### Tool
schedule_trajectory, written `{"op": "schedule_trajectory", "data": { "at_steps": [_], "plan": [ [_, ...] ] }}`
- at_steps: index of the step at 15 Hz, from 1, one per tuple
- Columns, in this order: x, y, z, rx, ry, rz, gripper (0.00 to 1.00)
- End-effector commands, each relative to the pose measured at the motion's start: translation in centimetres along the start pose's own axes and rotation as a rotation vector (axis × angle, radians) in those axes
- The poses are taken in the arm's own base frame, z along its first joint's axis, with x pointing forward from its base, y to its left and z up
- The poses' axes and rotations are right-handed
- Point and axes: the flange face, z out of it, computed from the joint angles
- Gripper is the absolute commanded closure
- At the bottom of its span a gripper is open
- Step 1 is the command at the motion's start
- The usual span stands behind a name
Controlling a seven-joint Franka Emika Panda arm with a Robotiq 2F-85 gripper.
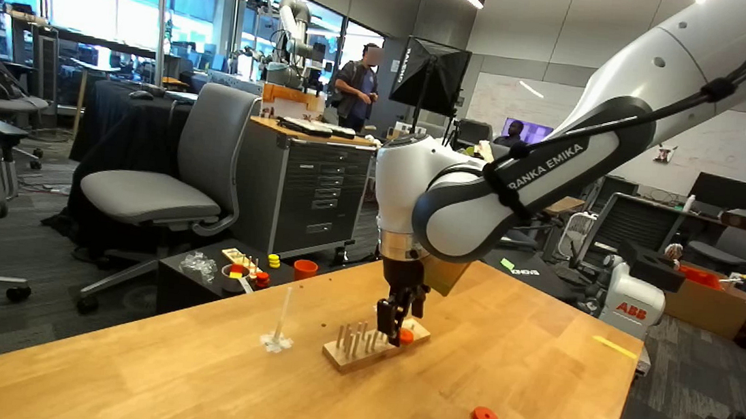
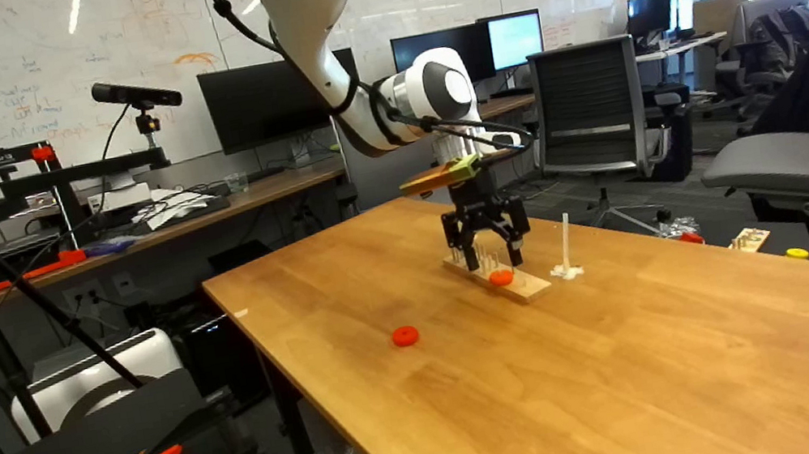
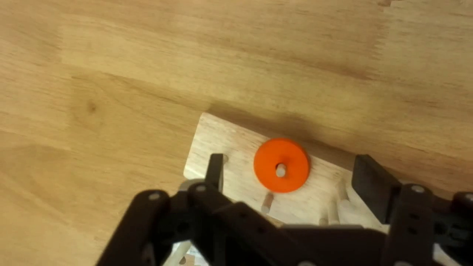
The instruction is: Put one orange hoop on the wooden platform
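Surroundings furnished and occupied

In both exterior views I find a pale rod [image 1: 283, 314] upright on the table [image 1: 192, 384], its foot in a whitish lump [image 1: 274, 344]. On a low black box [image 1: 180, 293] I record crumpled clear plastic [image 1: 198, 266] and yellow discs [image 1: 273, 261], an orange cup [image 1: 304, 270] near them. A grey chair [image 1: 210, 146] stands beside a drawer cabinet [image 1: 309, 193]; beyond, a person [image 1: 357, 88] stands near a black softbox [image 1: 429, 71]. In an exterior view I note a marked whiteboard [image 2: 132, 26] above a desk [image 2: 276, 196] bearing a monitor [image 2: 250, 113].
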Motion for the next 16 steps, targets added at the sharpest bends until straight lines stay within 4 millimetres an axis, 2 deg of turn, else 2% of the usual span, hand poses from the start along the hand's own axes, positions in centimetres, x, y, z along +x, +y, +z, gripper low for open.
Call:
{"op": "schedule_trajectory", "data": {
  "at_steps": [1,6,11,14,15,16],
  "plan": [
    [-0.6,-0.2,-2.3,0.009,0.025,0.004,0.00],
    [-2.6,-1.2,-6.7,0.005,0.130,-0.019,0.00],
    [-5.4,-1.9,-12.3,-0.052,0.230,-0.048,0.00],
    [-7.5,-2.2,-15.3,-0.106,0.204,-0.073,0.00],
    [-5.0,-2.5,-13.4,-0.070,0.214,-0.077,0.00],
    [-5.7,-2.4,-14.2,-0.078,0.207,-0.079,0.00]
  ]
}}
